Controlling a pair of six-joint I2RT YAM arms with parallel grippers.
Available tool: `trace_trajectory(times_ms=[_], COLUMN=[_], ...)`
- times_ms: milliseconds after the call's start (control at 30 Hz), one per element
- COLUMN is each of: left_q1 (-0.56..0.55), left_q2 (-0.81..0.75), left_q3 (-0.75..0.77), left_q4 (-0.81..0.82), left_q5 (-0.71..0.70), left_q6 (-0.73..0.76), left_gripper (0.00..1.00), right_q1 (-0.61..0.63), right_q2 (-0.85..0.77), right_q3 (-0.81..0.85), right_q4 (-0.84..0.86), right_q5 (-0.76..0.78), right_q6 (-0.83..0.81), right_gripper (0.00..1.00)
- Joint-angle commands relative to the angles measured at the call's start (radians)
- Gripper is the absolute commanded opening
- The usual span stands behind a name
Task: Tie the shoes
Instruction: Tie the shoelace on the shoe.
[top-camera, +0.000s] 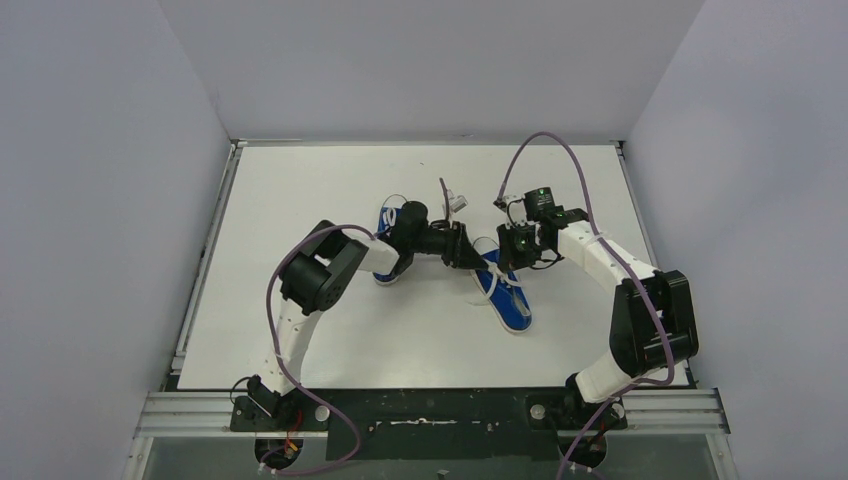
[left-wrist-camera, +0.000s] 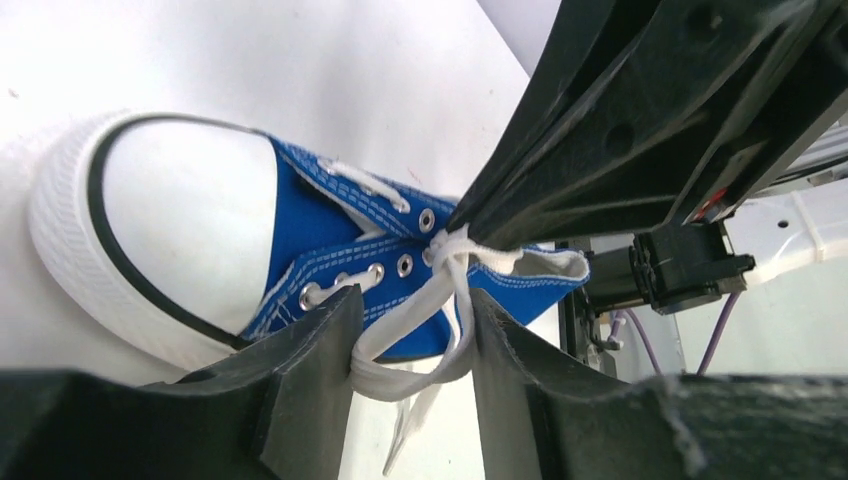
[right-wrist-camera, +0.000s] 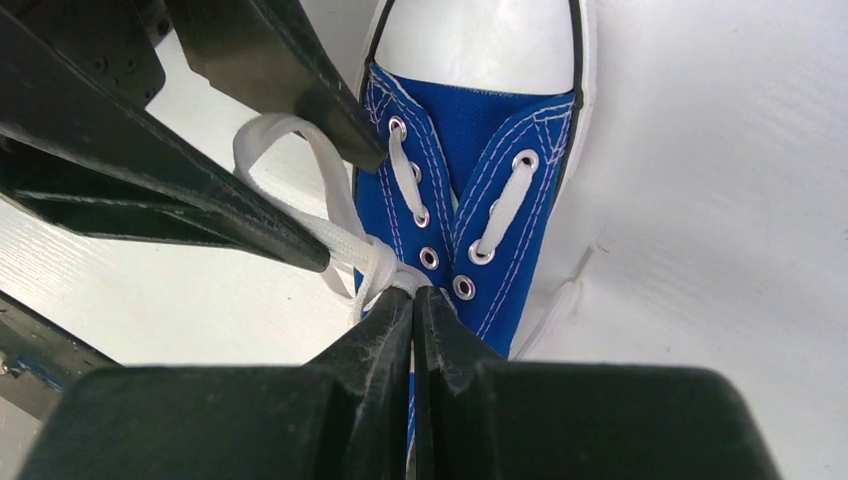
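Table (top-camera: 300, 330): white, bears shoe (top-camera: 508, 300).
Right end effector (right-wrist-camera: 413, 295): clamped on lace (right-wrist-camera: 335, 235), likely anchoring the knot.
Left end effector (left-wrist-camera: 412, 310): apart, straddling lace.

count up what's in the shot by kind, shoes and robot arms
blue sneakers: 2
robot arms: 2
total: 4
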Motion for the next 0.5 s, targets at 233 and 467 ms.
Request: trace_trajectory(times_ms=[233,467], left_q1=[-0.004,-0.040], left_q2=[-0.035,-0.093], left_q3=[0.026,-0.070], left_q4=[0.034,0.030], left_q5=[-0.004,-0.015], left_q6=[-0.013,-0.034], left_gripper=[0.00,0.00], right_q1=[-0.043,-0.108], right_q2=[-0.071,-0.090], right_q3=[0.025,-0.003], right_q4=[-0.027,-0.014], right_q5=[0.011,0.002], right_q6=[0.029,0.090], right_gripper=[0.00,0.00])
